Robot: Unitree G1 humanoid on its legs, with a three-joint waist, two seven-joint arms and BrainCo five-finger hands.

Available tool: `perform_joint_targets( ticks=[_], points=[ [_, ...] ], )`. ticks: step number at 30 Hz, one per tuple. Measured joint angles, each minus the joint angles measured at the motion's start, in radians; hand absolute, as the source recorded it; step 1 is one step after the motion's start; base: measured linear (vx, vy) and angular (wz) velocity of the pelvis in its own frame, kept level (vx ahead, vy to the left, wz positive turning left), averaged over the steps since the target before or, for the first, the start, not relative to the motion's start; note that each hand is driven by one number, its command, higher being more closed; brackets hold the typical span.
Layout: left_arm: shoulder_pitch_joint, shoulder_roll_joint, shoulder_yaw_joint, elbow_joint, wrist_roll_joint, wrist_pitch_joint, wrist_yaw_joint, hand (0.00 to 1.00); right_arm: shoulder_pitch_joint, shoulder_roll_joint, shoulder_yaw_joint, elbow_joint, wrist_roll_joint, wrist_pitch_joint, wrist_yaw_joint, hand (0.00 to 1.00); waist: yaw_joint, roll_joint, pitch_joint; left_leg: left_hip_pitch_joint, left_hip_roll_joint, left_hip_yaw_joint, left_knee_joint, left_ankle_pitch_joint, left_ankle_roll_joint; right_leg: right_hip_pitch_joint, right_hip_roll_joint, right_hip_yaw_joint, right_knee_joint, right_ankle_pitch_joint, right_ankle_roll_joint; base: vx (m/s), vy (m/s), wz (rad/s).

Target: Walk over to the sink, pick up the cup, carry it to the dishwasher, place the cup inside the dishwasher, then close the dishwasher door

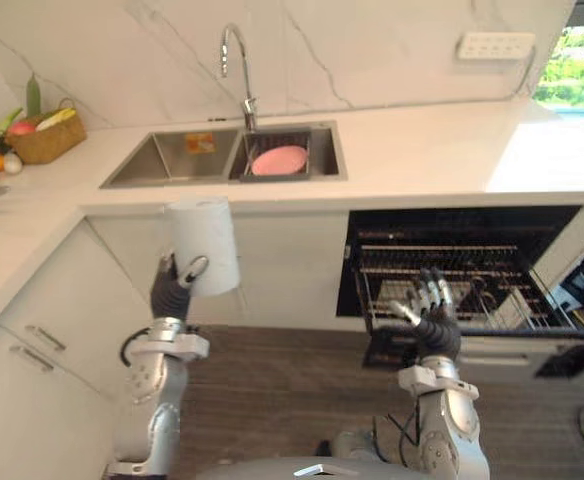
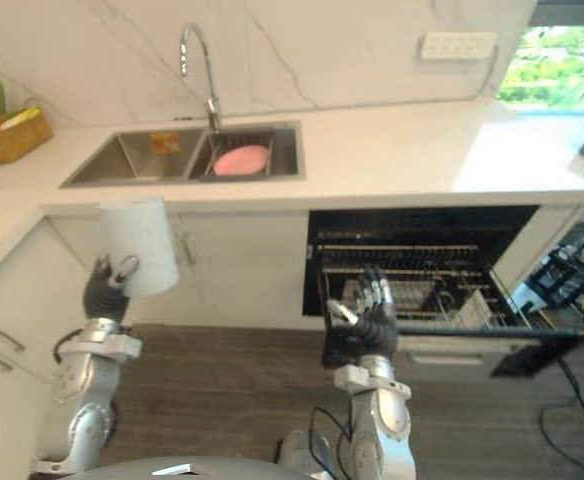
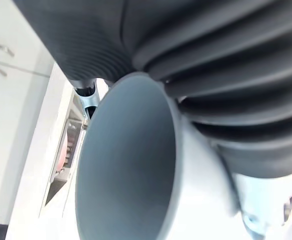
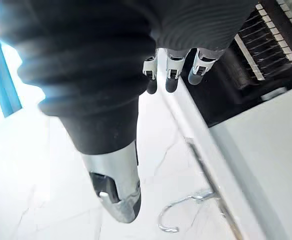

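Two hands are raised in front of the lower cabinets. The left hand (image 1: 172, 291) has its fingers and thumb curled round the lower part of the white cup (image 1: 205, 243), which it holds up in front of the cabinet face just below the sink; the left wrist view looks straight into the cup's pale open mouth beside the ribbed cover. The right hand (image 1: 434, 325) holds nothing, palm down and fingers (image 4: 172, 75) straight and slightly spread, in front of the dishwasher (image 1: 452, 225). That dishwasher stands open under the right half of the bench, its wire rack (image 1: 492, 275) showing in the dark cavity. Further back, the steel sink (image 1: 157, 160) is set into the bench near its front edge, with two basins; a pink plate (image 1: 279, 160) lies in the right one. A curved tap (image 1: 237, 60) rises behind the sink. At the bench's far left corner sits a wicker basket (image 1: 44, 142) with fruit. A white socket strip (image 1: 494, 45) is mounted on the marble wall to the right.
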Motion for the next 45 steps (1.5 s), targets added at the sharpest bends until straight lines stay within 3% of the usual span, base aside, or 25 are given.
perform_joint_targets(
  ticks=[2,4,6,7,8,9,10,11,12,13,15,18,23,26,28,30,33,34,37,39,45],
  points=[
    [0.005,0.002,0.001,0.016,0.001,-0.020,-0.001,1.00,-0.020,0.000,0.000,-0.015,0.001,-0.004,0.005,0.00,0.002,-0.016,0.001,-0.075,-0.001,-0.011,-0.002,-0.039,0.002,0.072,0.019,0.044,-0.059,-0.014,-0.003,0.67,0.016,-0.82],
    [0.005,0.002,0.012,0.032,0.002,-0.054,0.000,1.00,-0.032,-0.001,-0.008,-0.017,0.009,-0.004,0.023,0.00,0.019,-0.032,-0.003,-0.103,-0.021,-0.006,-0.186,-0.085,-0.004,0.118,0.014,0.106,-0.092,-0.015,0.006,0.53,0.069,-1.09],
    [0.001,0.001,0.038,0.034,0.004,-0.120,0.006,1.00,-0.063,-0.003,-0.019,-0.017,0.033,-0.005,0.043,0.00,0.023,-0.039,-0.006,-0.099,-0.091,-0.106,-0.614,-0.080,-0.033,0.143,-0.005,0.200,-0.119,-0.019,0.016,0.46,0.128,-1.18],
    [-0.001,0.001,0.051,0.029,0.005,-0.134,0.011,1.00,-0.072,-0.003,-0.022,-0.017,0.034,-0.006,0.043,0.00,0.023,-0.044,-0.008,-0.098,-0.116,-0.159,-0.716,-0.063,-0.041,0.142,-0.014,0.226,-0.120,-0.022,0.022,0.49,0.214,-1.21],
    [-0.001,0.001,0.085,0.008,0.020,-0.159,0.050,1.00,-0.094,-0.004,-0.022,-0.017,0.034,-0.011,0.044,0.00,0.025,-0.054,-0.008,-0.092,-0.158,-0.257,-0.876,0.005,-0.053,0.142,-0.033,0.288,-0.119,-0.035,0.053,0.38,0.201,-1.03],
    [-0.001,0.001,0.108,-0.002,0.036,-0.175,0.073,1.00,-0.106,-0.009,-0.023,-0.017,0.034,-0.017,0.044,0.00,0.029,-0.055,-0.008,-0.082,-0.168,-0.292,-0.939,0.048,-0.059,0.145,-0.039,0.318,-0.116,-0.044,0.070,0.58,0.324,-1.38],
    [-0.001,0.001,0.150,-0.012,0.047,-0.212,0.116,1.00,-0.126,-0.025,-0.027,-0.017,0.033,-0.027,0.044,0.00,0.034,-0.043,-0.015,-0.064,-0.172,-0.320,-1.040,0.165,-0.072,0.159,-0.043,0.369,-0.109,-0.071,0.117,0.49,0.348,-1.26],
    [-0.005,0.004,0.175,-0.019,0.046,-0.247,0.148,1.00,-0.133,-0.043,-0.039,-0.018,0.032,-0.042,0.045,0.00,0.032,-0.005,-0.030,-0.056,-0.159,-0.309,-1.058,0.311,-0.122,0.187,-0.036,0.395,-0.101,-0.105,0.163,0.54,0.430,-1.11],
    [-0.010,0.025,0.191,-0.013,0.041,-0.266,0.162,1.00,-0.131,-0.025,-0.040,-0.003,0.032,-0.043,0.041,0.00,0.029,-0.060,-0.037,-0.026,-0.201,-0.274,-1.041,0.295,-0.126,0.204,-0.081,0.418,-0.086,-0.124,0.175,0.45,0.409,-0.67],
    [-0.018,0.038,0.205,-0.014,0.040,-0.295,0.184,1.00,-0.130,-0.016,-0.040,-0.007,0.030,-0.050,0.042,0.00,0.025,-0.095,-0.051,-0.010,-0.229,-0.257,-1.049,0.269,-0.106,0.191,-0.114,0.432,-0.071,-0.113,0.192,0.31,0.294,-0.31],
    [-0.051,0.046,0.208,-0.014,0.043,-0.317,0.224,1.00,-0.151,0.002,-0.043,-0.013,0.030,-0.062,0.042,0.00,0.027,-0.129,-0.048,0.013,-0.251,-0.222,-1.065,0.254,-0.084,0.186,-0.149,0.437,-0.067,-0.081,0.223,0.21,0.211,-0.35],
    [-0.069,0.044,0.204,-0.016,0.102,-0.318,0.275,1.00,-0.185,0.002,-0.044,-0.024,0.032,-0.068,0.045,0.00,0.024,-0.122,-0.047,0.042,-0.259,-0.177,-1.064,0.224,-0.052,0.177,-0.166,0.432,-0.067,-0.007,0.251,0.12,0.175,-0.46],
    [-0.088,0.039,0.208,-0.030,0.155,-0.328,0.306,1.00,-0.188,0.003,-0.038,-0.024,0.038,-0.069,0.063,0.00,0.027,-0.109,-0.045,0.055,-0.262,-0.100,-1.079,0.205,-0.029,0.156,-0.196,0.389,-0.128,0.059,0.264,-0.03,0.101,-0.52],
    [-0.096,0.034,0.211,-0.032,0.160,-0.328,0.305,1.00,-0.192,0.003,-0.029,-0.024,0.055,-0.065,0.072,0.00,0.039,-0.099,-0.042,0.054,-0.254,-0.051,-1.103,0.204,-0.025,0.128,-0.209,0.317,-0.170,0.094,0.259,-0.11,0.038,-0.69],
    [-0.097,0.022,0.234,-0.032,0.161,-0.325,0.302,1.00,-0.208,0.001,0.008,-0.024,0.055,-0.050,0.101,0.00,0.049,-0.090,-0.040,0.059,-0.238,0.011,-1.113,0.204,-0.023,0.101,-0.214,0.236,-0.195,0.121,0.238,-0.11,-0.002,-1.02],
    [-0.097,0.020,0.256,-0.032,0.182,-0.311,0.301,1.00,-0.233,0.000,0.067,-0.024,0.082,-0.019,0.147,0.00,0.061,-0.085,-0.039,0.070,-0.225,0.067,-1.120,0.203,-0.026,0.094,-0.213,0.171,-0.238,0.142,0.215,-0.11,-0.025,-0.99],
    [-0.098,0.022,0.258,-0.031,0.196,-0.277,0.264,1.00,-0.259,-0.003,0.161,-0.023,0.135,0.058,0.227,0.00,0.073,-0.087,-0.040,0.072,-0.229,0.085,-1.136,0.202,-0.028,0.107,-0.211,0.123,-0.336,0.160,0.230,-0.11,-0.067,-0.71],
    [-0.100,0.022,0.218,-0.027,0.199,-0.258,0.235,1.00,-0.260,-0.015,0.190,-0.021,0.195,0.107,0.252,0.00,0.070,-0.076,-0.038,0.078,-0.226,0.060,-1.153,0.214,-0.035,0.124,-0.200,0.100,-0.372,0.175,0.244,-0.06,-0.073,-0.13],
    [-0.129,0.023,0.156,0.044,0.230,-0.250,0.223,1.00,-0.275,-0.064,0.221,-0.013,0.270,0.145,0.260,0.00,0.069,-0.058,-0.045,0.091,-0.209,0.044,-1.197,0.262,-0.046,0.132,-0.174,0.079,-0.399,0.184,0.232,-0.06,-0.076,0.09],
    [-0.147,0.026,0.138,0.103,0.263,-0.249,0.247,1.00,-0.308,-0.076,0.239,0.007,0.300,0.161,0.260,0.00,0.070,-0.055,-0.046,0.090,-0.194,0.047,-1.196,0.271,-0.050,0.136,-0.157,0.081,-0.419,0.199,0.224,-0.04,-0.063,-0.05],
    [-0.210,0.042,0.037,0.242,0.401,-0.258,0.417,1.00,-0.362,-0.077,0.295,0.068,0.328,0.238,0.218,0.00,0.056,-0.060,-0.046,0.089,-0.164,0.078,-1.191,0.283,-0.067,0.150,-0.117,0.108,-0.489,0.252,0.207,-0.02,-0.045,-0.18]
  ],
)
